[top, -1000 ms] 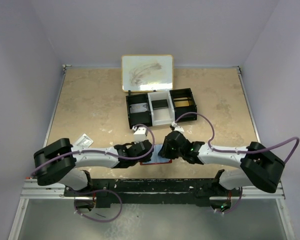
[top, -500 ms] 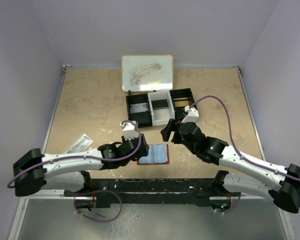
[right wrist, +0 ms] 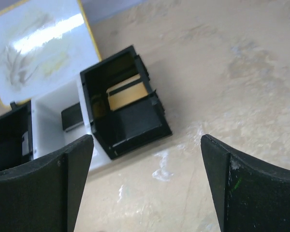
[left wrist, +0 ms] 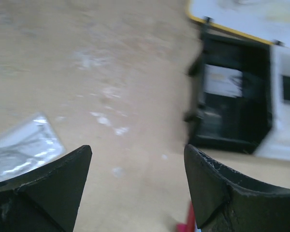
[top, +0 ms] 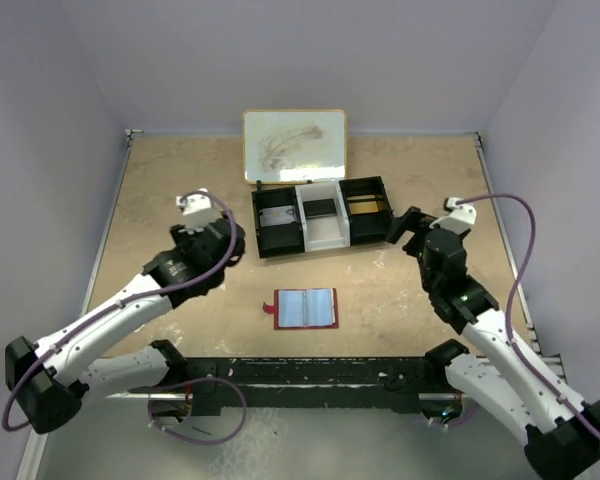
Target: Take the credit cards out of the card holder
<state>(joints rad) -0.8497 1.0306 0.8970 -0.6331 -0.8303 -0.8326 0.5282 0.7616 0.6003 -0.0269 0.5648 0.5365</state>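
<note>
While the card holder [top: 306, 309] lies open, the tray [top: 325, 239] holds cards [top: 366, 206].

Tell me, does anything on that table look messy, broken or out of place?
Nothing is spilled or broken. Two small oddities: the whiteboard at the far edge is smeared with half-wiped marker, and a crinkled clear plastic wrapper lies loose left of the black tray. The red card holder simply lies open.
</note>
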